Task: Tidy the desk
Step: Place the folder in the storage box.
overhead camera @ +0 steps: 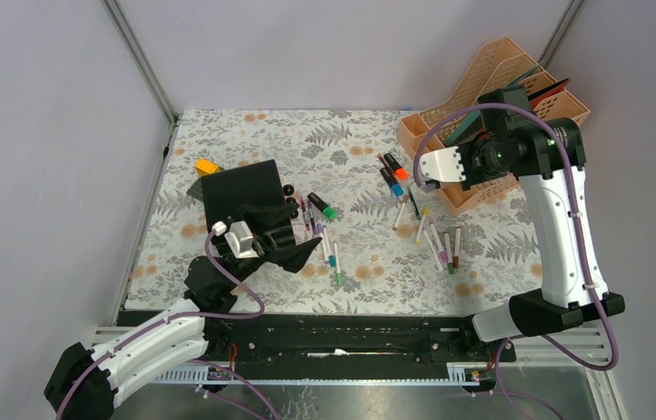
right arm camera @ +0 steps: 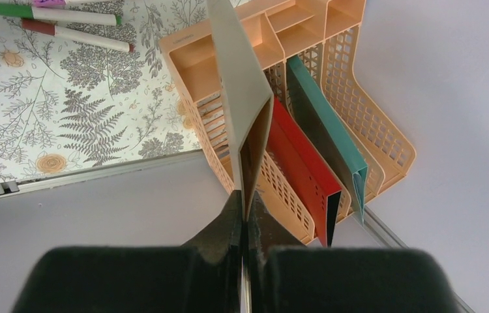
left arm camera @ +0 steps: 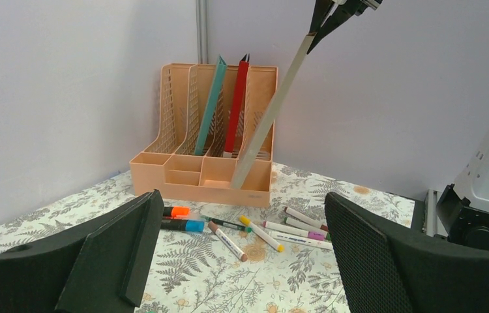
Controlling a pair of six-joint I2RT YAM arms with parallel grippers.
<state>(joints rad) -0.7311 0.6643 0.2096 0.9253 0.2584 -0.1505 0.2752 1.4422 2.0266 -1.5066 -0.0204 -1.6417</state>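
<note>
The desk (overhead camera: pixel 359 166) is covered in pale fern-print cloth. A peach file organizer (overhead camera: pixel 447 114) stands at its back right corner, holding a red folder (right arm camera: pixel 300 163) and a teal folder (right arm camera: pixel 326 134). My right gripper (right arm camera: pixel 247 199) is shut on the top edge of a beige-grey folder (right arm camera: pixel 238 91). That folder slants down over the organizer's front right compartment (left arm camera: pixel 251 171). My left gripper (overhead camera: pixel 305 227) hangs open and empty over the left of the desk, next to a black notebook (overhead camera: pixel 237 188).
Loose markers lie in two clusters, one mid-left (overhead camera: pixel 329 245) and one mid-right (overhead camera: pixel 438 241). Orange and blue highlighters (overhead camera: pixel 392 172) lie before the organizer. A yellow-orange block (overhead camera: pixel 206 165) sits at the back left. A black slotted rail (overhead camera: pixel 342 337) runs along the near edge.
</note>
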